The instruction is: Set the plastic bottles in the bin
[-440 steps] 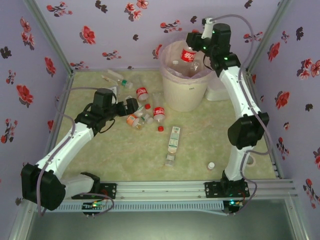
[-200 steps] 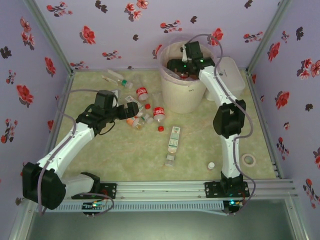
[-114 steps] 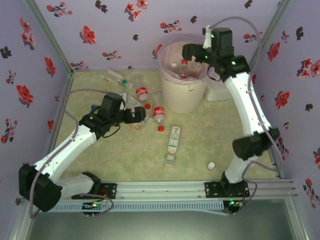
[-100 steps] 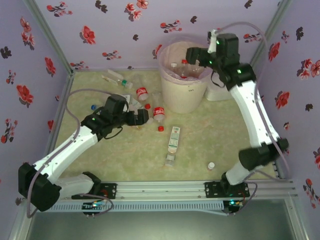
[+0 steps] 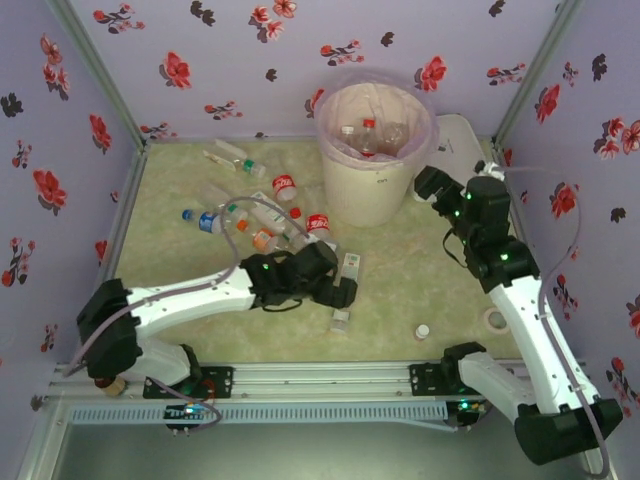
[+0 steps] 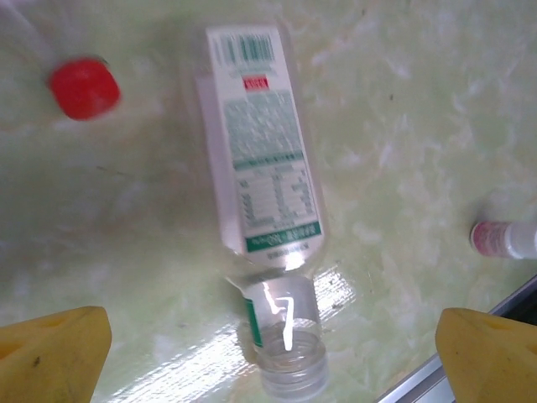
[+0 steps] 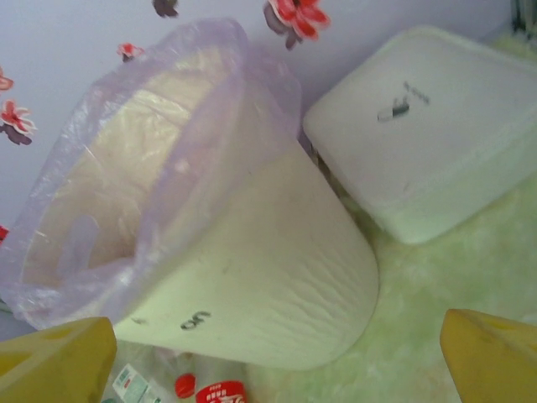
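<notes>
left gripper [image 6: 270, 359]: jaws are standing wide apart and holding nothing; the yellow fingertips [image 6: 50, 353] are flanking the neck end of the green-white-label bottle [image 6: 264, 189] from above (contact with it: cannot tell).
green-white-label bottle: is lying flat on the table [image 6: 403, 126], cap off, open mouth pointing toward the near rail.
red cap [image 6: 82, 86]: is sitting on a lying Coke bottle's neck near the green-white-label bottle's base end, apart from it.
right gripper [image 7: 274, 359]: jaws are gaping wide and carrying nothing; it is hanging high, looking at the gap between the bin [image 7: 252, 277] and the white lidded box [image 7: 419, 143].
bin: is standing upright at the far middle of the table, its pinkish bag folding over the rim; binned bottles [image 5: 365, 135] are showing inside.
plastic bottles [image 5: 255, 215]: a loose cluster is lying on the table left of the bin.
small white-capped bottle [image 5: 423, 331]: is lying near the front rail, well apart from the cluster.
tape roll [image 5: 494, 319]: is lying flat beside the right arm.
</notes>
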`<state>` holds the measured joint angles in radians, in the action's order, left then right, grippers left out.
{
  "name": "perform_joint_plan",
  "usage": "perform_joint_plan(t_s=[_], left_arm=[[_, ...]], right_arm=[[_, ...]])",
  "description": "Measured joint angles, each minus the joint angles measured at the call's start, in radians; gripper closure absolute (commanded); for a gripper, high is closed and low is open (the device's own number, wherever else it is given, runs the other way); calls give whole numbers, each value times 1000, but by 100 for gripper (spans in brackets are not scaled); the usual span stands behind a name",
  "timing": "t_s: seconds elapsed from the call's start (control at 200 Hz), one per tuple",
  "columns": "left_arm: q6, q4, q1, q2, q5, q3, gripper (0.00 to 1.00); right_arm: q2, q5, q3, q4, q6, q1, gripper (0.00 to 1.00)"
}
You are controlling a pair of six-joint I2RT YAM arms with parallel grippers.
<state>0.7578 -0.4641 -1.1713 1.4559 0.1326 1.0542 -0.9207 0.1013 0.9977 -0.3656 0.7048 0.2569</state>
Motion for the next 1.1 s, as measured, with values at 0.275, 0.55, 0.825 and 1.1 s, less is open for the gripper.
perform_joint_plan(t_s=[0.275, 0.55, 0.825, 1.1], left_arm=[[98, -35, -104, 106, 5, 7, 4], [129, -29, -123, 253, -13, 7, 27], [126, -27, -123, 296, -16, 7, 55], [93, -17, -123, 290, 14, 7, 71]], right_arm=[[54, -31, -78, 18, 66, 1, 1], [213, 38, -138, 80, 82, 1, 1], [247, 88, -218, 140, 116, 1, 1], [234, 75, -229, 190, 111, 1, 1]])
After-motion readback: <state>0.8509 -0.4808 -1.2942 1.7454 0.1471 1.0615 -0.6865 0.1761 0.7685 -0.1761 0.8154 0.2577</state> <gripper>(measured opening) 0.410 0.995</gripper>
